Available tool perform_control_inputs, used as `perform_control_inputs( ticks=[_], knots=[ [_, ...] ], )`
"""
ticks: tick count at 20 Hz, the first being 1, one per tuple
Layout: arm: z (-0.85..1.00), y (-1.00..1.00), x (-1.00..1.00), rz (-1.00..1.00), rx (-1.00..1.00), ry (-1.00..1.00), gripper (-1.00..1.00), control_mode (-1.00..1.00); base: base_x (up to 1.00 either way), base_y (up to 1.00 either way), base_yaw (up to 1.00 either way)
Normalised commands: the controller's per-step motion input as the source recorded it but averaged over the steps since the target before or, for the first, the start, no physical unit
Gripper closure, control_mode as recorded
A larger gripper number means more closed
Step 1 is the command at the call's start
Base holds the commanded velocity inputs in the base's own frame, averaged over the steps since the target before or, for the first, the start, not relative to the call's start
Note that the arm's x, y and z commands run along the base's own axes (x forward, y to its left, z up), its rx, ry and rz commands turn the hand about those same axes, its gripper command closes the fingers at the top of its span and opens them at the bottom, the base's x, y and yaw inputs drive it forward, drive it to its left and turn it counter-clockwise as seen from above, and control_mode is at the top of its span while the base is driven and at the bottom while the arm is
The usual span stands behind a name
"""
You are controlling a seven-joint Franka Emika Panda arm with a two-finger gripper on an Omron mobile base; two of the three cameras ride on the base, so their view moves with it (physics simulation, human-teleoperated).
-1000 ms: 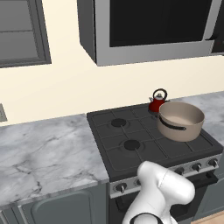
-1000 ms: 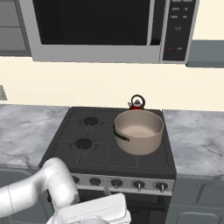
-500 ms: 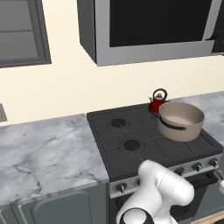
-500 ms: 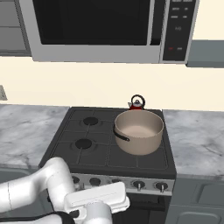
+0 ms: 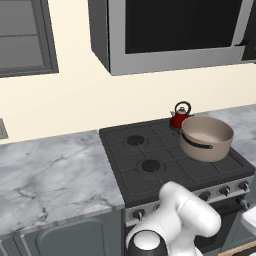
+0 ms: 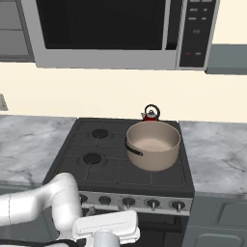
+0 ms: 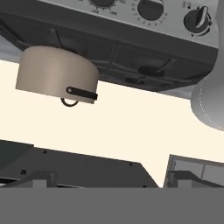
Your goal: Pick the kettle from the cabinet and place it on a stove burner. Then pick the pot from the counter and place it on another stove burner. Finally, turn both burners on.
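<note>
While my arm hangs low in front of the stove, I count one pot (image 5: pixel 206 138) and one kettle (image 5: pixel 180 116) on the black cooktop (image 6: pixel 120 169). From the right base view, the pot (image 6: pixel 153 144) sits at the cooktop's 3 o'clock side, covering the front right burner area, and the kettle (image 6: pixel 151 114) stands just behind it at about 1 o'clock, at the back edge. Two bare burners (image 6: pixel 92 158) show on the 9 o'clock half, one front and one rear. I count five silver knobs (image 6: pixel 153 203) along the front panel in that view. One microwave (image 6: pixel 116 31) hangs above the stove. The marble table (image 5: pixel 50 175) runs to either side of the cooktop.

My hand view is rolled over, so the pot (image 7: pixel 56 75) appears upside down at 10 o'clock, with one dark handle facing me. My end effector is spread to its widest with nothing between the fingers.
</note>
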Motion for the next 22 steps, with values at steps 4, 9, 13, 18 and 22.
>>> perform_control_inputs(
  ticks=[4, 9, 13, 18, 22],
  knots=[
    [-0.21, -0.10, 0.21, -0.09, 0.00, 0.00, -1.00, -1.00, 0.00, 0.00, 0.00],
    [-0.31, -0.29, 0.06, -0.11, 0.00, -0.01, -1.00, -1.00, 0.00, 0.00, 0.00],
    [-0.17, -0.21, 0.08, -0.10, 0.00, 0.00, -1.00, -1.00, 0.00, 0.00, 0.00],
    [-0.04, 0.00, 0.26, -0.01, 0.00, 0.00, -1.00, -1.00, 0.00, 0.00, 0.00],
    [-0.33, -0.13, 0.26, 0.00, -0.04, -0.02, -1.00, -1.00, 0.00, 0.00, 0.00]
  ],
)
